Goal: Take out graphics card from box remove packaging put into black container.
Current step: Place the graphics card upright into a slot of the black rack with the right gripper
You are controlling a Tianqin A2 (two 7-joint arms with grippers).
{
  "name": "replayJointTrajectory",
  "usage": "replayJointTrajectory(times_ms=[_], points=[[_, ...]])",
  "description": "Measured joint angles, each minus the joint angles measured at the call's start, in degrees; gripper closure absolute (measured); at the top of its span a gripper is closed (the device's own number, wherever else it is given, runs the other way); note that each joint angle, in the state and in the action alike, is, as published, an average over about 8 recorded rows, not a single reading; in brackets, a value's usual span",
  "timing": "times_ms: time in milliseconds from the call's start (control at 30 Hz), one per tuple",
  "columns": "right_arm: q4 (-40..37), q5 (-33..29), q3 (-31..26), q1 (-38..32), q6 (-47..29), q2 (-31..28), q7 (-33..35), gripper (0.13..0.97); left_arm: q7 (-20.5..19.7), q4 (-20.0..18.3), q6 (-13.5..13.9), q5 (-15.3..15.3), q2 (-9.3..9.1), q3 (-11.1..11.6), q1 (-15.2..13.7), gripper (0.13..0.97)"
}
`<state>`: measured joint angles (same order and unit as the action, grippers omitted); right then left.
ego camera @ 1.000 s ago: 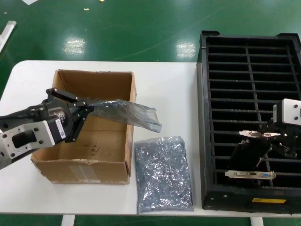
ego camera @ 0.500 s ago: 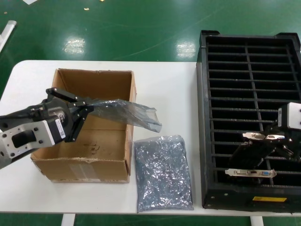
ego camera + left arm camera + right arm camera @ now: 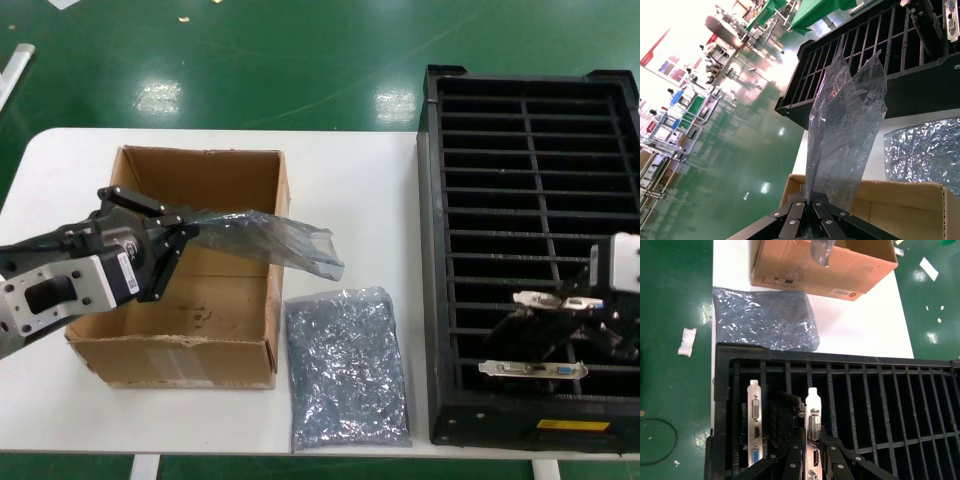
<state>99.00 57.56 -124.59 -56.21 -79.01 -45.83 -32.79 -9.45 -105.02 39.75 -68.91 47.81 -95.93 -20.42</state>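
Right gripper (image 3: 585, 318) clamped on graphics card (image 3: 556, 300), held low over near right slots of black container (image 3: 437, 300), bracket pointing left. Second card (image 3: 532, 369) already seated in nearest slot. Left gripper (image 3: 172, 245) above cardboard box (image 3: 215, 345), pinching smoky anti-static bag (image 3: 270, 238), which trails right past box edge. Silvery speckled bag (image 3: 347, 370) flat on white table (image 3: 360, 190), between box and container.

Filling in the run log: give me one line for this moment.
left gripper: shut on bag, over box | right gripper: shut on card, lowering into crate slot | second card seated adjacent
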Motion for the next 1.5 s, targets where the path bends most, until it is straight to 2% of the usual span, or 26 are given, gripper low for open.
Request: replayJointTrajectory(times_ms=[533,833,1500], points=[[3.75,-2.62,-0.49,3.98,1.59,-0.49,-2.45,0.918,0.00,0.00,0.00,0.00,0.00,0.00,0.00,0.959],[3.86,-4.85,-0.93,4.88,2.77,-0.06,-2.63,0.918,0.00,0.00,0.00,0.00,0.00,0.00,0.00,0.959],[1.40,-5.29,-2.66,6.26,3.44,2.05,-1.32,0.901,0.00,0.00,0.00,0.00,0.00,0.00,0.00,0.959]])
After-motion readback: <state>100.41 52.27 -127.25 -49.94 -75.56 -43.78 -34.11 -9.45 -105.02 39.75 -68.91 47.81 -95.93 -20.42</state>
